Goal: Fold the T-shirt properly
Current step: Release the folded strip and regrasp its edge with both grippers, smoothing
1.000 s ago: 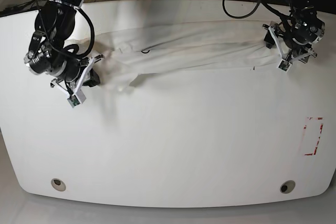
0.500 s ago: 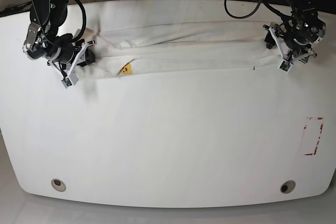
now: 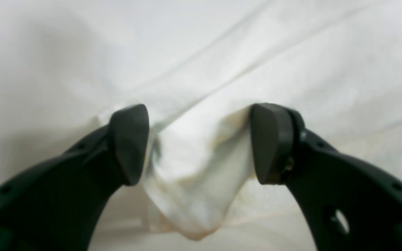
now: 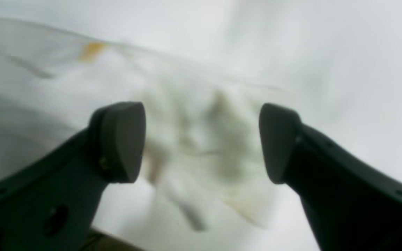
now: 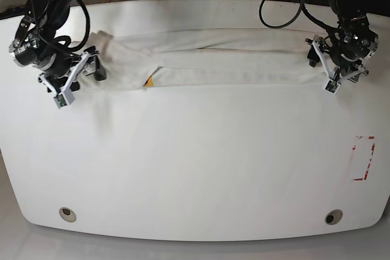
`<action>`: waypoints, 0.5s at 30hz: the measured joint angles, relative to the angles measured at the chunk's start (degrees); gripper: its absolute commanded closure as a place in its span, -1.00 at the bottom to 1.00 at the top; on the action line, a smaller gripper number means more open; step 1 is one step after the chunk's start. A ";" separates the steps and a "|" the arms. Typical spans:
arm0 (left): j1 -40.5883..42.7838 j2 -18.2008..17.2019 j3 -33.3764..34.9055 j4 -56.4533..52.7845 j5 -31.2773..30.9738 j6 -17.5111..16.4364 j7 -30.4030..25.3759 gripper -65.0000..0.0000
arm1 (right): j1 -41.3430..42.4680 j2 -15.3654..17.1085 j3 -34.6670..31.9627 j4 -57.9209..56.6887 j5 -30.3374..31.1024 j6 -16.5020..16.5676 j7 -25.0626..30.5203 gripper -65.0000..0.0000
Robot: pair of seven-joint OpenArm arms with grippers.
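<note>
My T-shirt (image 5: 225, 59) lies across the upper part of the white surface (image 5: 195, 168) as one long narrow band running from upper left to upper right, so I judge the lengthwise folding done and the crosswise folds, which would bring the ends together into a compact stack, not yet made. My right pincer (image 5: 91, 71), at the band's upper-left end, has its jaws spread wide with crumpled cloth lying loose between them, gripping nothing. My left pincer (image 5: 318, 59), at the upper-right end, has a bunch of cloth filling the gap between its pads, pinched there as far as I can judge.
</note>
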 measured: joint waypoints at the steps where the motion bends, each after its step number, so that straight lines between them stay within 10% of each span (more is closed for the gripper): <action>1: -0.44 0.28 -0.22 0.17 0.02 0.02 0.13 -0.29 | -0.98 -0.55 -0.31 0.37 1.40 0.09 -0.13 -0.50; 7: -1.44 0.96 -2.08 2.91 -6.40 0.02 0.24 -0.31 | -4.46 -2.69 -5.03 -3.50 2.86 0.17 -1.20 -0.50; 15: -2.97 1.09 -11.17 6.43 -17.59 0.02 8.83 -0.35 | -4.09 -1.68 -9.29 -14.49 0.63 0.85 10.43 -0.50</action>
